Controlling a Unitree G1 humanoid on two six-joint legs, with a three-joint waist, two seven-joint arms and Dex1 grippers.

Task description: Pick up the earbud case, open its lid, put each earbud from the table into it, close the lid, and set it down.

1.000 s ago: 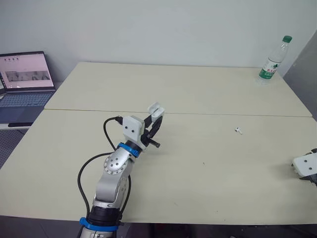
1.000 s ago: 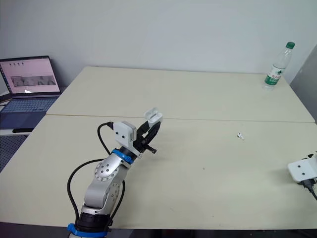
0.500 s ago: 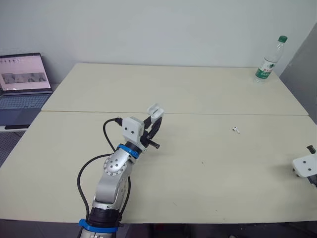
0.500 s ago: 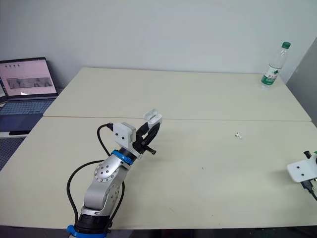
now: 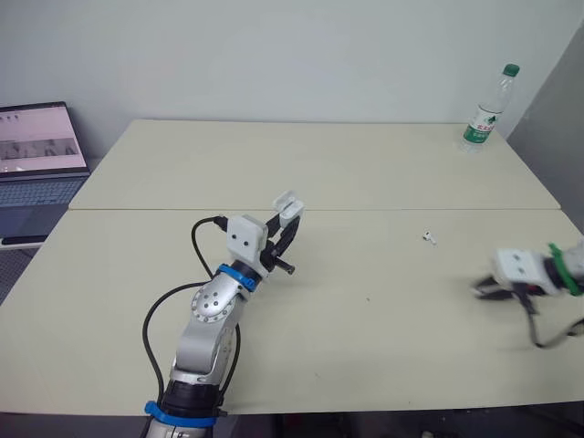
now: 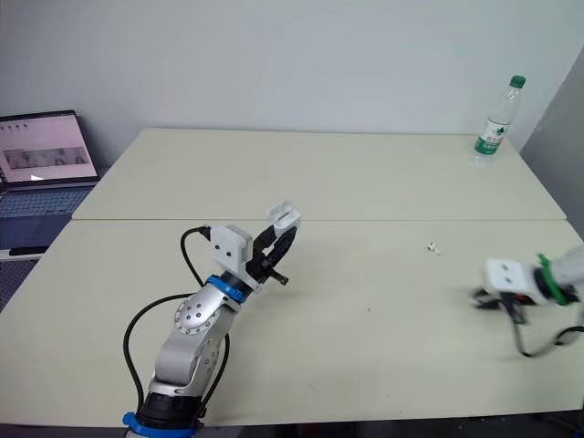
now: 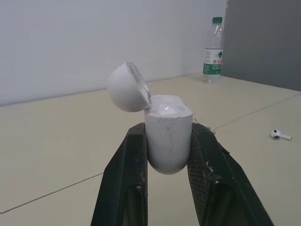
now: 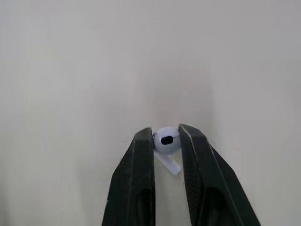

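Left eye view takes in the pale table (image 5: 347, 164), with a laptop (image 5: 36, 151) off its far left corner, cut by the frame edge, and a bottle (image 5: 486, 109) standing at its far right corner. Left of centre, above the table, the left gripper (image 5: 285, 222) has its two fingers closed on the case (image 7: 168, 141), pinching its lower body upright between the tips. The lid (image 7: 124, 87) is hinged back and tilted to one side, and the inside of the case is hard to make out. Near the table's right edge, the right gripper (image 8: 166, 134) is closed to a narrow gap on an earbud (image 8: 165, 141), head caught between the tips and stem pointing back toward the wrist. Whether that earbud touches the table I cannot tell. A second earbud (image 5: 429, 238) lies loose on the table between the two grippers, nearer the right one and apart from both.
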